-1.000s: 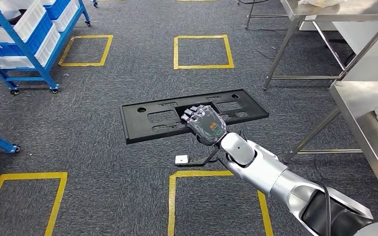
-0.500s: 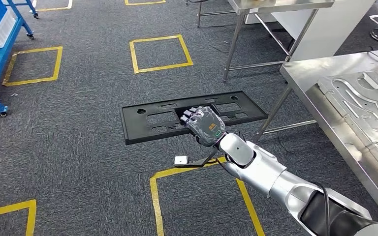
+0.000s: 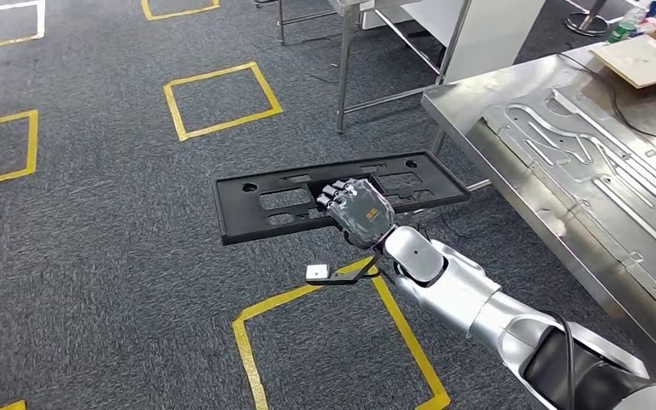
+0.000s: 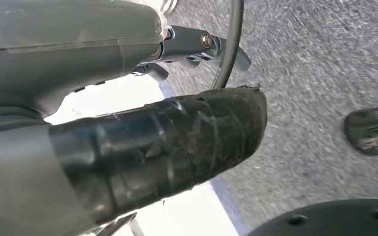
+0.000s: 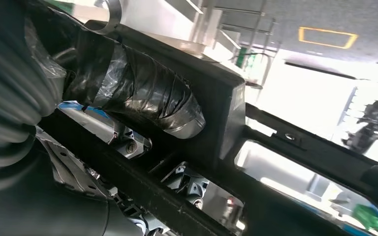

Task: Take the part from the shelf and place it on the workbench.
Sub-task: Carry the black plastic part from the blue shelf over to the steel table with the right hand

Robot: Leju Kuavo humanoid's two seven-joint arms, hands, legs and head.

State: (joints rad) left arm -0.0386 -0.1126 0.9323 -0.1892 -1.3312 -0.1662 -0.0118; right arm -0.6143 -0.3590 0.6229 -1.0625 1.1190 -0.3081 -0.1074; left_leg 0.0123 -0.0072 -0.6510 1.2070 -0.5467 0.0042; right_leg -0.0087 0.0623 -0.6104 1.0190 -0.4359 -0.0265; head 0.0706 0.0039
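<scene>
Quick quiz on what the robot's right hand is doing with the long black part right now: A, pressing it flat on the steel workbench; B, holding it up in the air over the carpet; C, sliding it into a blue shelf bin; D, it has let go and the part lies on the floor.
B: the right hand grips the black part near its middle, held level above the grey carpet, beside the steel workbench and not on it.

grey carpet [image 3: 94, 256] — yellow tape squares [image 3: 220, 99] | cardboard sheet [image 3: 645, 58] — green bottle [image 3: 619, 26]
</scene>
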